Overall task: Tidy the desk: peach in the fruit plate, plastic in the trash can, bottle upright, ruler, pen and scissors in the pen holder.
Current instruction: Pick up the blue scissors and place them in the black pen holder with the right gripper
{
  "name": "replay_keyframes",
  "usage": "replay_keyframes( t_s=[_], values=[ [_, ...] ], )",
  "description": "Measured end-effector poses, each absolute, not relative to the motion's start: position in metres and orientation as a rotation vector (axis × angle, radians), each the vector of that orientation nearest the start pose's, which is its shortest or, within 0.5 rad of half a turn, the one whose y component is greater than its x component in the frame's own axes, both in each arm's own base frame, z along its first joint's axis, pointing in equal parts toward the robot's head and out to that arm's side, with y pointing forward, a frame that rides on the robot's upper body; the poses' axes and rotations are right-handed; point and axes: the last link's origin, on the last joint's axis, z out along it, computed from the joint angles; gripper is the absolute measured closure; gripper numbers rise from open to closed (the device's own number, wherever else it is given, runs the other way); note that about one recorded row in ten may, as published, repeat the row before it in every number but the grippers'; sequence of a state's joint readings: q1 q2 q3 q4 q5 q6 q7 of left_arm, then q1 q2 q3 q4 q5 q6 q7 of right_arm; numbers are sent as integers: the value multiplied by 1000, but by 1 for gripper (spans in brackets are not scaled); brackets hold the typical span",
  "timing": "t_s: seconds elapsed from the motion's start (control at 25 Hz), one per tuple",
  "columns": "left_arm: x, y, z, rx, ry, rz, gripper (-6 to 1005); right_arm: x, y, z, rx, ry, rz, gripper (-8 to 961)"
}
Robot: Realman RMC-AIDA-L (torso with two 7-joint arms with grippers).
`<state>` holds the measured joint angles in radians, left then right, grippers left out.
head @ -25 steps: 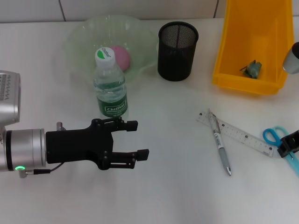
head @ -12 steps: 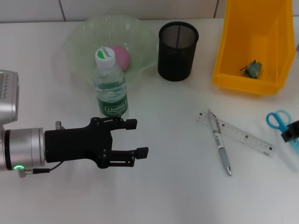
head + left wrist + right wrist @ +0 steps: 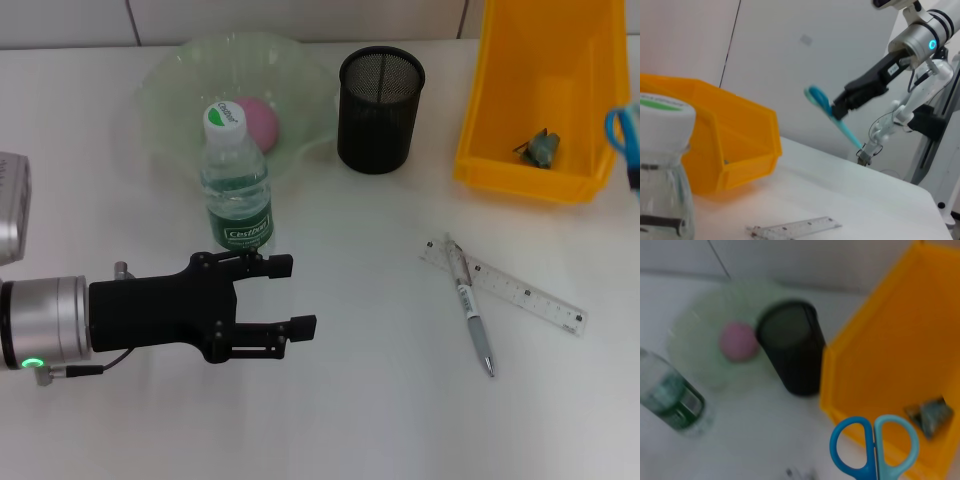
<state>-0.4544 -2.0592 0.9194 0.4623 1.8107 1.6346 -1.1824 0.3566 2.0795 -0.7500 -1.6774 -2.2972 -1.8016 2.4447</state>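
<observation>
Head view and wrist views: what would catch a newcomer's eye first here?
The blue scissors, held in the air by the right gripper beside the yellow trash can, draw the eye first. Next comes the black left gripper, open near the table's front, just before the upright bottle. The ruler and pen lie crossed on the table.

I see the bottle (image 3: 237,178) before the fruit plate (image 3: 170,85) holding the peach (image 3: 260,120), pen holder (image 3: 380,96) right of them, pen (image 3: 470,305) lying across the ruler (image 3: 520,290).
</observation>
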Motion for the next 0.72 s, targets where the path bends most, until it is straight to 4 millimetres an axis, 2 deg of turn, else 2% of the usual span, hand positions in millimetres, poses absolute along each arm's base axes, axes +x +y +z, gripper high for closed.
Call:
replay_keyframes(
  t_s=[0.04,0.16,0.2,0.24,0.36,0.4,0.44,0.56,0.6,0.64,0.68,0.72],
  values=[
    [-268,278,-38,-2873,-570,-876,153,228,302,136,-2330,1187,169,729],
    [-268,277,-36,-2865,-573,-891,153,231,301,145,-2376,1094,396,729],
    [-268,277,-35,-2861,-577,-895,153,235,303,146,-2399,1030,583,729],
    [-268,277,-35,-2859,-581,-897,153,235,303,146,-2399,1030,583,729],
    [-268,278,-36,-2858,-591,-903,153,244,313,138,-2396,959,858,729],
    [-267,278,-36,-2858,-591,-905,153,254,325,123,-2357,936,1046,729],
    [-267,278,-36,-2857,-591,-907,153,254,325,123,-2357,936,1046,729],
    [-266,279,-37,-2855,-591,-914,153,259,343,95,-2283,861,1218,728],
    [-265,279,-37,-2854,-591,-916,153,256,355,74,-2241,811,1260,728],
    [-265,279,-37,-2850,-593,-920,153,254,360,64,-2225,804,1268,728],
    [-265,279,-37,-2850,-593,-920,153,254,360,64,-2225,804,1268,728],
    [-265,279,-37,-2849,-592,-924,153,247,370,39,-2193,810,1264,728]
  ],
)
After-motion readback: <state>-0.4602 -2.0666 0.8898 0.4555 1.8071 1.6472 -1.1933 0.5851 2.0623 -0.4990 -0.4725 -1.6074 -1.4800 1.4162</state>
